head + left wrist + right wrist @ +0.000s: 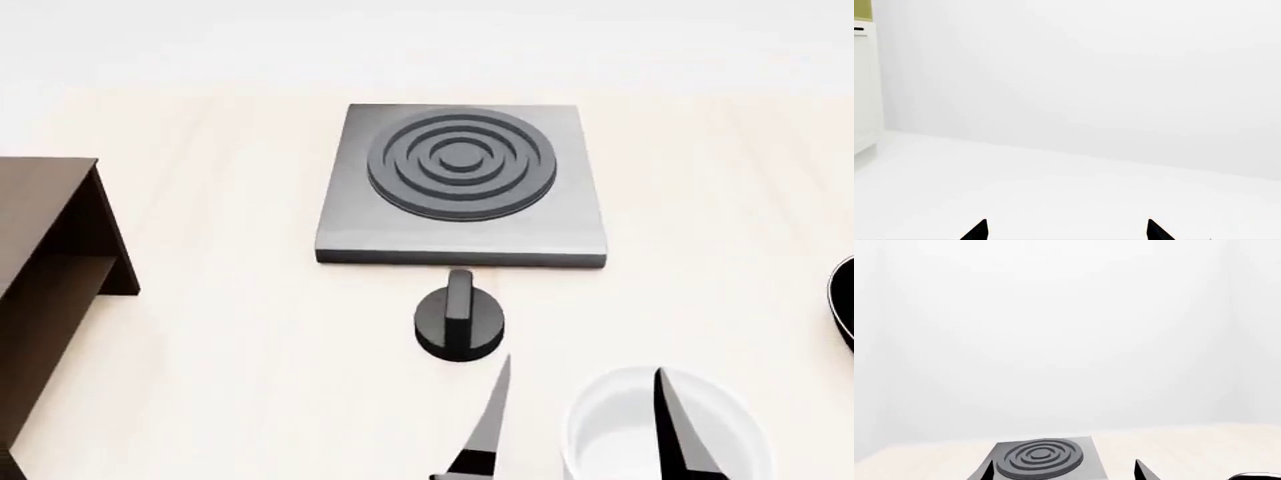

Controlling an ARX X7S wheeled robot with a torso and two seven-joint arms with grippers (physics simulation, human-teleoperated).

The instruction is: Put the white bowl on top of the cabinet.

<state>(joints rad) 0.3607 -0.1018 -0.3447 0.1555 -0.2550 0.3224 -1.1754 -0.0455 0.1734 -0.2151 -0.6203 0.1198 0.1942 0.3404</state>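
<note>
1. The white bowl [663, 432] sits at the tabletop's near edge, toward the right corner.
2. The right gripper [581, 412] is spread wide — held above the tabletop, with no finger in the bowl.
3. The cabinet [51, 270] lies along the left edge.
4. The left gripper [1066, 230] is parted — holding nothing.

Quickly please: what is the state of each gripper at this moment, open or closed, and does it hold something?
Left gripper: open, holding nothing, pointed at a bare white floor.
Right gripper: open, holding nothing; one fingertip is over the white bowl, the other outside its rim.
</note>
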